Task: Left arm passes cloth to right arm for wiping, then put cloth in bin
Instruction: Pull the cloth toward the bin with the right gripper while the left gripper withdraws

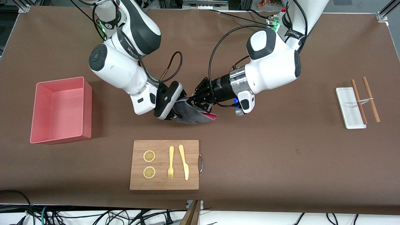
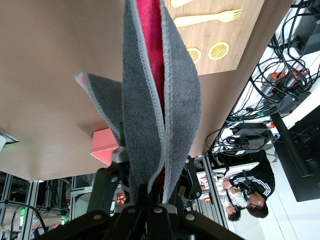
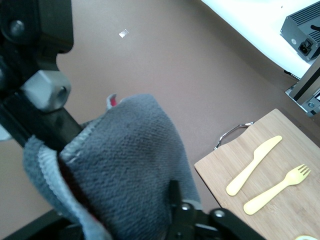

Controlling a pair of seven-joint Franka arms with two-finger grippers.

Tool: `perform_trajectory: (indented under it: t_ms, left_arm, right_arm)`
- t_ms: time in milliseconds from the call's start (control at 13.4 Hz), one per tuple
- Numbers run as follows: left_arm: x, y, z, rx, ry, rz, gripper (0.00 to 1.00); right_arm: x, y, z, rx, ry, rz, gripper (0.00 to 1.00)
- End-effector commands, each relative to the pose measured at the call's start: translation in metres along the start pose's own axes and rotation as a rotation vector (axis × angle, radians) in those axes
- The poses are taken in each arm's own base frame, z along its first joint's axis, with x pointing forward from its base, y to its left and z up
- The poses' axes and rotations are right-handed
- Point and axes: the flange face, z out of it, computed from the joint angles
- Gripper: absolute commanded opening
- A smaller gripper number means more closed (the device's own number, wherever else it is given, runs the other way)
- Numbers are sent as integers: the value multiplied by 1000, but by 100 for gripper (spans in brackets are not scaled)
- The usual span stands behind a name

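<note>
The wooden board (image 1: 164,164) lies nearest; above the bare table just past it the cloth (image 1: 190,114) hangs between both grippers, the left gripper (image 1: 196,99) clamped on it, the right gripper (image 1: 178,107) closing onto its hanging end
</note>
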Motion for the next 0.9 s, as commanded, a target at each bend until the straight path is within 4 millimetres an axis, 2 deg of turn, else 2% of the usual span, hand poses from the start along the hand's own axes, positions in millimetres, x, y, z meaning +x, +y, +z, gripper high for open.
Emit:
perform_trajectory:
  t_ms: [0,149,448,523,597,821]
  left_arm:
    - [-5,4,1,-13,-25,-5,0]
    - [-5,4,1,-13,-25,-5,0]
    - [-5,4,1,-12,-25,-5,0]
    - [-3,6,-2,-15,-26,-21,41]
    - [-2,7,-4,-16,-23,-18,99]
    - [3,9,-8,-13,-16,-20,100]
  right_arm:
    - [0,3,-10,-17,0,-11,0]
    - [-2,7,-21,-8,-16,-2,0]
    - [-4,11,-60,-4,-20,6,0]
    - [-5,11,-67,0,-27,10,0]
    - [-6,10,-76,1,-30,13,0]
    - [-15,19,-91,13,-57,33,0]
